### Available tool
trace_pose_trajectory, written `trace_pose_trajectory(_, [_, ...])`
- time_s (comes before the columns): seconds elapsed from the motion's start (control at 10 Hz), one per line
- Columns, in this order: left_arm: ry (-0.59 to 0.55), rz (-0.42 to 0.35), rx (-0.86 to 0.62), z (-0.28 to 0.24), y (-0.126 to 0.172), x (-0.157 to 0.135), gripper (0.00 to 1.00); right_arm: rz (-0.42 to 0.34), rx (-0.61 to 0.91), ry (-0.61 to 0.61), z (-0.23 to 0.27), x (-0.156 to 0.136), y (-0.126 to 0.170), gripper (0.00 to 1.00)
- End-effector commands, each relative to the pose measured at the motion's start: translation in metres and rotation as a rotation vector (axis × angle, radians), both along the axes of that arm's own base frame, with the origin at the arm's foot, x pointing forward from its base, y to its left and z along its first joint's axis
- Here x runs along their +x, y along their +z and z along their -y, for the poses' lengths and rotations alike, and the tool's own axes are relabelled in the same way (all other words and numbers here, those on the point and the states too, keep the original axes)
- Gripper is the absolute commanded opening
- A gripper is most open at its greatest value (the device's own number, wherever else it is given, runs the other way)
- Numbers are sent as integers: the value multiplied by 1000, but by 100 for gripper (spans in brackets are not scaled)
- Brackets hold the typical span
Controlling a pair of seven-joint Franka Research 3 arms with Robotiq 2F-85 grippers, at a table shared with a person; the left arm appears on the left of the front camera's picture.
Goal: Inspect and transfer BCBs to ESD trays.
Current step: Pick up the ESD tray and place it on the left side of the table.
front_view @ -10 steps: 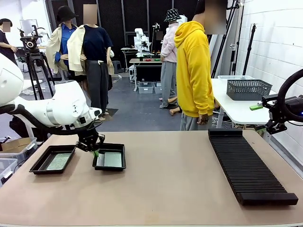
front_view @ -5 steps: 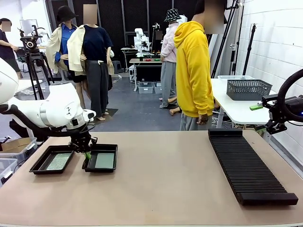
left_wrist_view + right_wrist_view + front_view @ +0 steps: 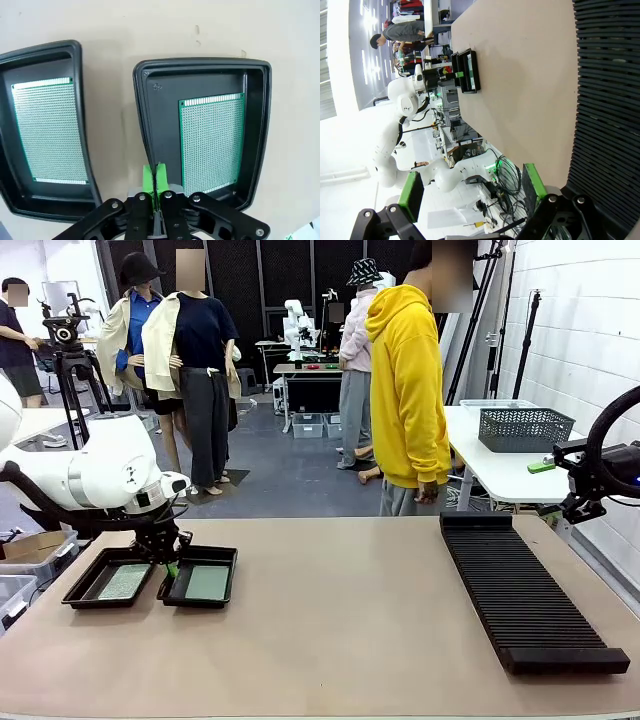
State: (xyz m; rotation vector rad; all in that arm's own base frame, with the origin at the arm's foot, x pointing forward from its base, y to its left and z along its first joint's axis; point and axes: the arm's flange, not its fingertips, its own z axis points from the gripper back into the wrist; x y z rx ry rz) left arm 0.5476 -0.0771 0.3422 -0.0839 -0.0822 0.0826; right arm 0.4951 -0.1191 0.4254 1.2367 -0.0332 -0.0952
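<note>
A plain tan table [image 3: 340,630] carries three things. At about nine o'clock on it, two black ESD trays [image 3: 199,576] sit side by side, just apart, each with a green BCB [image 3: 206,583] lying flat inside. At about three o'clock, well apart from them, a long black ribbed rack [image 3: 522,585] lies lengthwise.

Left pincer [image 3: 154,182] clamped on rim of right-hand tray [image 3: 150,130], each tray with a green board [image 3: 212,137].
</note>
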Motion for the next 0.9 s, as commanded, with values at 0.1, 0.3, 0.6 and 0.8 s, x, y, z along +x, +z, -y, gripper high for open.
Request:
trace_pose_trajectory(0.1, [-21,-17,24,-14,-2,-3,0,-1,0,1,-1,0,1,100])
trace_pose_trajectory(0.3, [-20,-13,23,-18,-4,0,0,-1,0,1,-1,0,1,100])
trace_pose_trajectory(0.6, [-29,-7,33,-19,-1,-1,6,-1,0,1,-1,0,1,100])
trace_pose_trajectory(0.8, [-30,-10,37,-19,0,-1,40,-1,0,1,-1,0,1,100])
